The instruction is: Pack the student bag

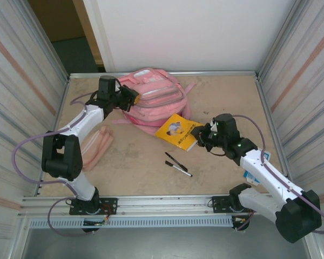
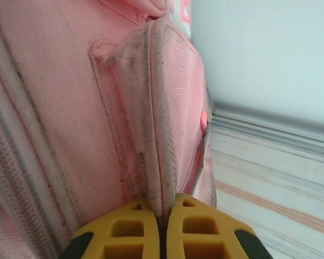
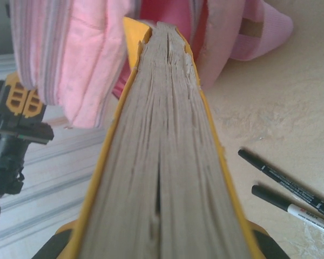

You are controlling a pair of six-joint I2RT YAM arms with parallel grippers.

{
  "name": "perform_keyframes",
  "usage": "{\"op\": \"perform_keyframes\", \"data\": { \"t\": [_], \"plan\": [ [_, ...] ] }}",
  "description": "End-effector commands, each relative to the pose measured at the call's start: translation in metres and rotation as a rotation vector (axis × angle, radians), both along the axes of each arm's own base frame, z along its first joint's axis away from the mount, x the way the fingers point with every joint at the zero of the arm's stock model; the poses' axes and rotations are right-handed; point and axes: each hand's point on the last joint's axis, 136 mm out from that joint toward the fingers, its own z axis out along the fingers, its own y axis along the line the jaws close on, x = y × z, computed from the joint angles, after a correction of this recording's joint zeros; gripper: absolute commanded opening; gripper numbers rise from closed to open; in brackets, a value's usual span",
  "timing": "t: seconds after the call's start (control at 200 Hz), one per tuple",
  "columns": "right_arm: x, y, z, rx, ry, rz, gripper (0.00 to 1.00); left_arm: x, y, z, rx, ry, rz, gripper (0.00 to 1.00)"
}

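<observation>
Student bag [image 1: 151, 100] lies flat at the far side of the worktop [image 1: 135, 178], long axis slanting near-left to far-right (straps trailing right). My left arm bends forward to its left edge, left fingers [image 2: 163, 226] pressed together on a fabric fold. My right fingers [image 1: 198, 135], at its near-right corner, pinch one yellow book [image 1: 177, 129]. Nearer than the bag: two black pens [image 1: 178, 169], one pink pouch [image 1: 97, 145].

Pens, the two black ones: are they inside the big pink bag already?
No, the two black pens lie side by side on the table, out in front of the student bag.
</observation>
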Motion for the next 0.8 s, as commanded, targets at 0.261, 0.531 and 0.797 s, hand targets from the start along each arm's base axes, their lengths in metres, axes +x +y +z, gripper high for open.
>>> {"op": "perform_keyframes", "data": {
  "t": [0.261,0.531,0.797],
  "plan": [
    [0.075,0.008,0.021,0.078,-0.159,-0.157,0.00,-0.018,-0.032,0.138,-0.299,-0.225,-0.094,0.00],
    [0.112,0.029,0.067,0.128,-0.336,-0.143,0.00,-0.031,-0.045,0.133,-0.323,-0.177,-0.114,0.00],
    [0.151,0.043,0.076,0.088,-0.414,-0.186,0.00,-0.036,-0.077,0.148,-0.341,-0.178,-0.167,0.00]
  ]
}}
